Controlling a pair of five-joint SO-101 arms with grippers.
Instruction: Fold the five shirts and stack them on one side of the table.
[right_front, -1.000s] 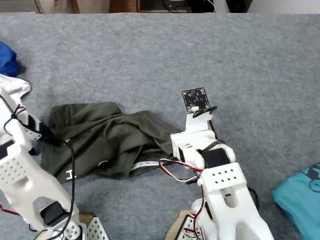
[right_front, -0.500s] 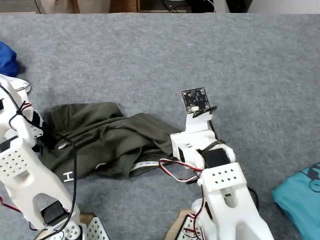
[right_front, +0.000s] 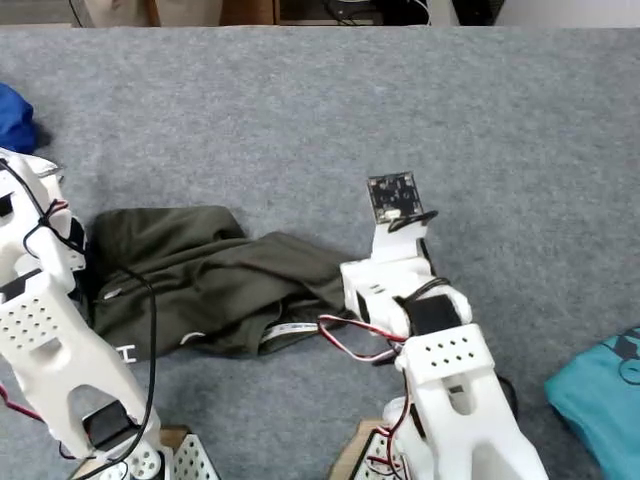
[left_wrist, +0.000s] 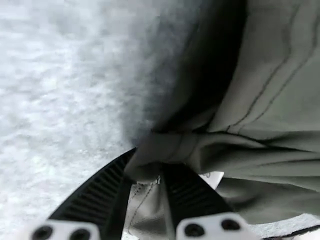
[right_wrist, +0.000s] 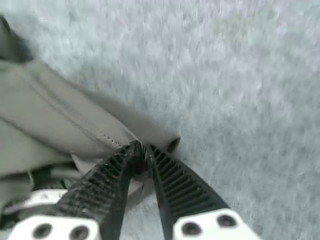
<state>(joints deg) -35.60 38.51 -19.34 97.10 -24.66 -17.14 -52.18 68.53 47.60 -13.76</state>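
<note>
Olive shirt (right_front: 210, 285) lies crumpled on my grey surface (right_front: 420, 100). My left pincer (left_wrist: 150, 172) grips its nine-o'clock edge; my right pincer (right_wrist: 144, 150) grips its three-o'clock edge.

Overhead view; both wrist views close on olive shirt (right_front: 200, 285)

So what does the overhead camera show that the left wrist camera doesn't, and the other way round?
Overhead: the left arm and right arm at opposite ends of the whole olive shirt, a teal shirt at the right edge, a blue cloth at the left edge. Left wrist: the left gripper close up, black fingers pinched shut on a bunched fold. Shared: the olive shirt and the grey table.
</note>
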